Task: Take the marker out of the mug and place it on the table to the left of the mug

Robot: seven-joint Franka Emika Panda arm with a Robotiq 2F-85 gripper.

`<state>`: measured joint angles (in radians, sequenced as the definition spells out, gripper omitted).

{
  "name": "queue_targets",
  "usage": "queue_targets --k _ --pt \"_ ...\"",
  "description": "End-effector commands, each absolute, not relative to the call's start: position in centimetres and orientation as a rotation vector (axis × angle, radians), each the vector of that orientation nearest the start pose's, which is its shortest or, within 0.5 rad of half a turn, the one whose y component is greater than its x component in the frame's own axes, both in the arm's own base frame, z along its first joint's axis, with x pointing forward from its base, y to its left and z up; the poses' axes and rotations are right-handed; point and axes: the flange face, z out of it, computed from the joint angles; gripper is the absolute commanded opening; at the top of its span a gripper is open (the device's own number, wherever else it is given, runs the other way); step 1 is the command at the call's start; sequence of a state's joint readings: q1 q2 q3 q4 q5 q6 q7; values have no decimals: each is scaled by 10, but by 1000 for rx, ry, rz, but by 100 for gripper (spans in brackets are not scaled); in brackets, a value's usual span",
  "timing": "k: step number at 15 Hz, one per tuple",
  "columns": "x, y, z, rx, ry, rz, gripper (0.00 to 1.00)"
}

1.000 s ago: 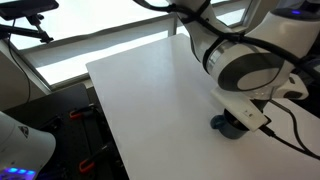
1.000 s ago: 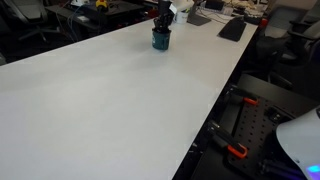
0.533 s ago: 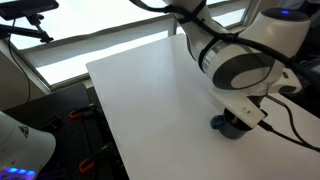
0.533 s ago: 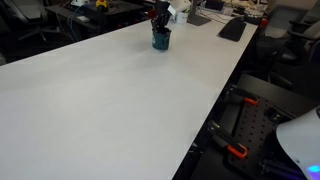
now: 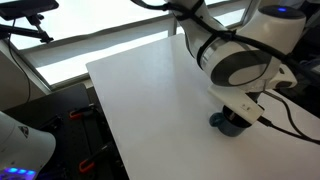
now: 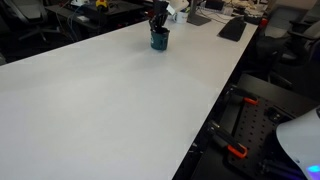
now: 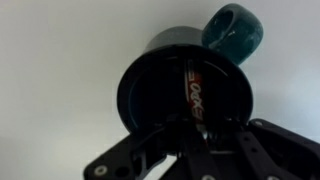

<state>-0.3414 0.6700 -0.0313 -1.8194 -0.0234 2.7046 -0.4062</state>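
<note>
The dark blue mug (image 7: 190, 85) stands on the white table (image 7: 60, 60), its handle (image 7: 235, 28) at the upper right in the wrist view. The reddish-orange marker (image 7: 191, 92) stands inside it against the dark interior. My gripper (image 7: 190, 128) reaches down into the mug, its dark fingers drawn together round the marker's near end. In one exterior view the mug (image 5: 224, 123) (image 6: 158, 39) sits near the table's far edge, with the gripper (image 6: 159, 20) directly above it; in the other the arm covers part of it. The marker is hidden in those views.
The white table (image 6: 110, 100) stretches wide around the mug. Keyboards and desk clutter (image 6: 232, 28) lie beyond the table. A cable (image 5: 290, 125) hangs from the arm near the mug. A dark floor with equipment (image 5: 70, 130) lies off the table's edge.
The arm has shifted only slightly over the mug. The mug stays in the same spot.
</note>
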Motion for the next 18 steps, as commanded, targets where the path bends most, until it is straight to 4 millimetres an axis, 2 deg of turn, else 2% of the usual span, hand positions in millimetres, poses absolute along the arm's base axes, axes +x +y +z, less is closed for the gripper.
queue_targets --k 1,5,8,10,13,15,16,18 --pt "621 -232 211 -3228 -96 -303 5" --pt "625 -221 245 -3263 -60 -271 5" --pt "626 -204 286 -3316 -29 -185 5" --pt "627 -186 320 -3371 -17 -115 5" --pt "625 -146 365 -3442 -30 15 5" --pt "618 -112 371 -3440 -113 153 5" --pt "613 -95 367 -3403 -167 235 5" --pt "604 -64 344 -3302 -257 389 5"
